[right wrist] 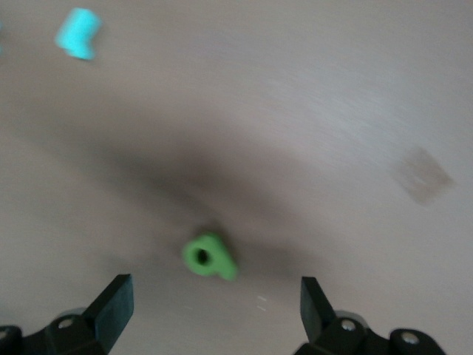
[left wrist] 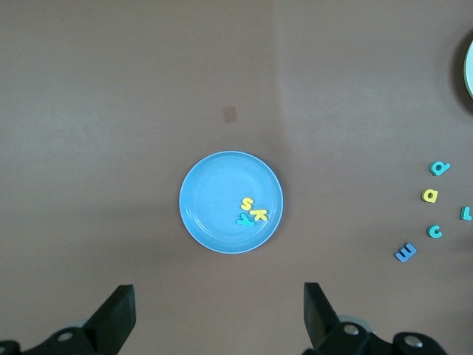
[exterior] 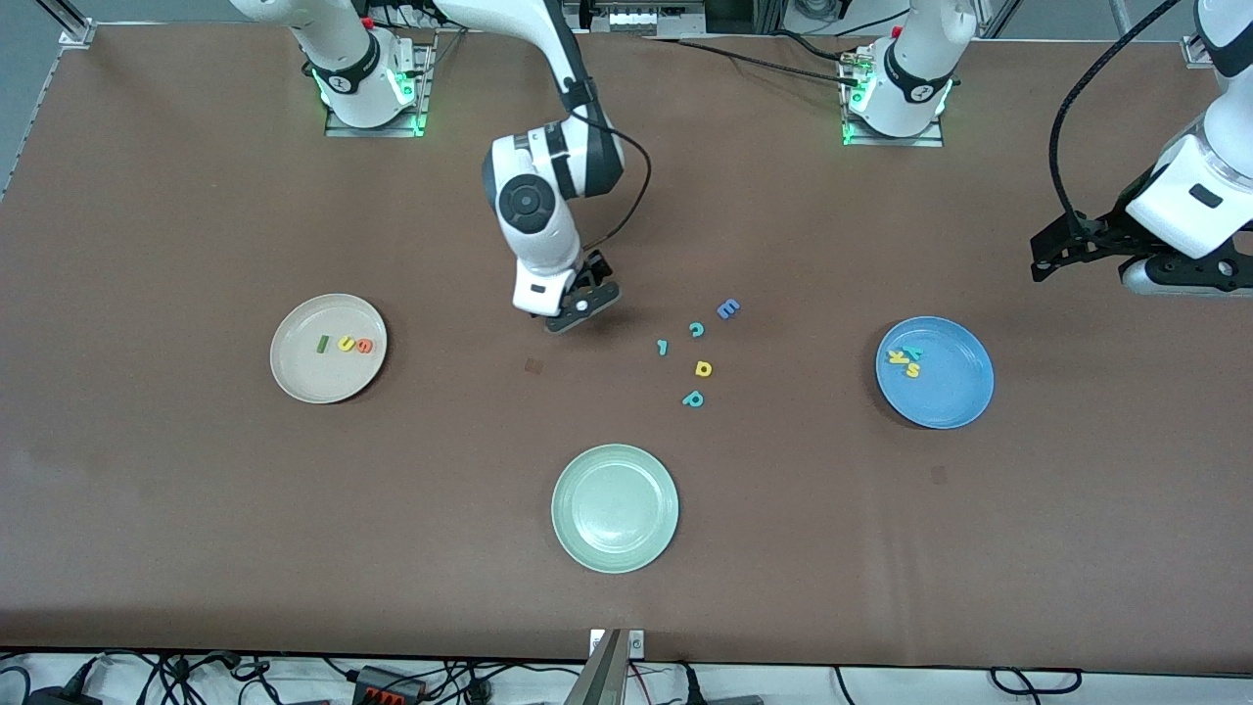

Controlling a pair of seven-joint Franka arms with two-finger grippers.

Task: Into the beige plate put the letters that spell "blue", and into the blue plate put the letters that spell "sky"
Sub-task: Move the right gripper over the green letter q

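Three plates on table (exterior: 176, 539): beige plate (exterior: 294, 377) at mid-left of front view holds l (exterior: 321, 344), u (exterior: 346, 344), e (exterior: 364, 346); blue plate (exterior: 954, 401) at mid-right holds s (exterior: 912, 371), k (exterior: 913, 353), y (exterior: 896, 356); green plate (exterior: 615, 506) low centre. "Sky" judged done.

Step in hand: last letter, b (right wrist: 209, 258), for beige plate. Right gripper (exterior: 580, 305) at frame centre, low over b, fingers apart, nothing held. Left gripper (left wrist: 218, 314) at right edge, jaws apart, empty, waiting.

Next move calls for straddling b, closing, carrying to beige plate. Leftover letters (exterior: 700, 352) right of centre.
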